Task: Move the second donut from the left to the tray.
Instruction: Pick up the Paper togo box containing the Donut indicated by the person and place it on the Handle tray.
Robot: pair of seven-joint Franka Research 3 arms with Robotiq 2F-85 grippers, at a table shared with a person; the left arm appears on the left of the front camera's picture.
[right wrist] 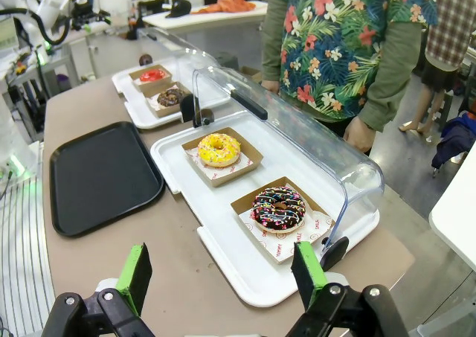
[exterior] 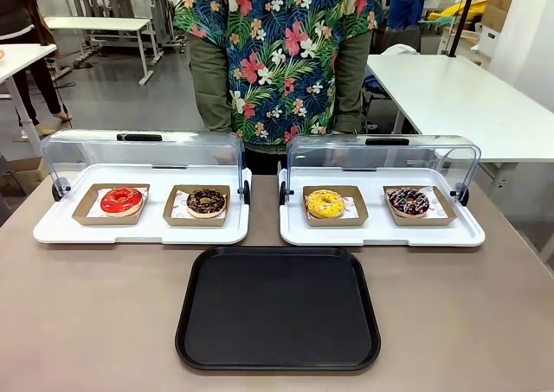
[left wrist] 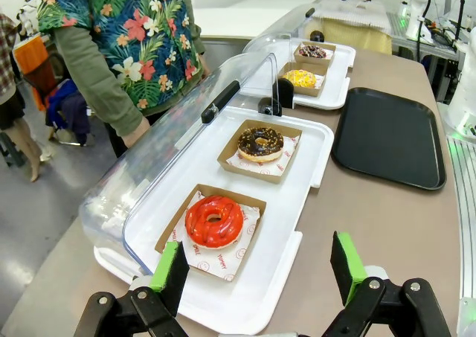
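Chocolate donut (exterior: 206, 202) lies flat (hole facing up).

The left gripper (left wrist: 259, 274) hangs above the left end of the tabletop with its jaws spread wide. Its green pads (left wrist: 167, 266) face each other across an open gap, and it tilts down, looking along the tabletop toward the right end. The right gripper (right wrist: 223, 277) is posed the same way above the right end, with jaws wide apart, pads (right wrist: 306, 274) gripping nothing, and black finger links pointing toward the left end.
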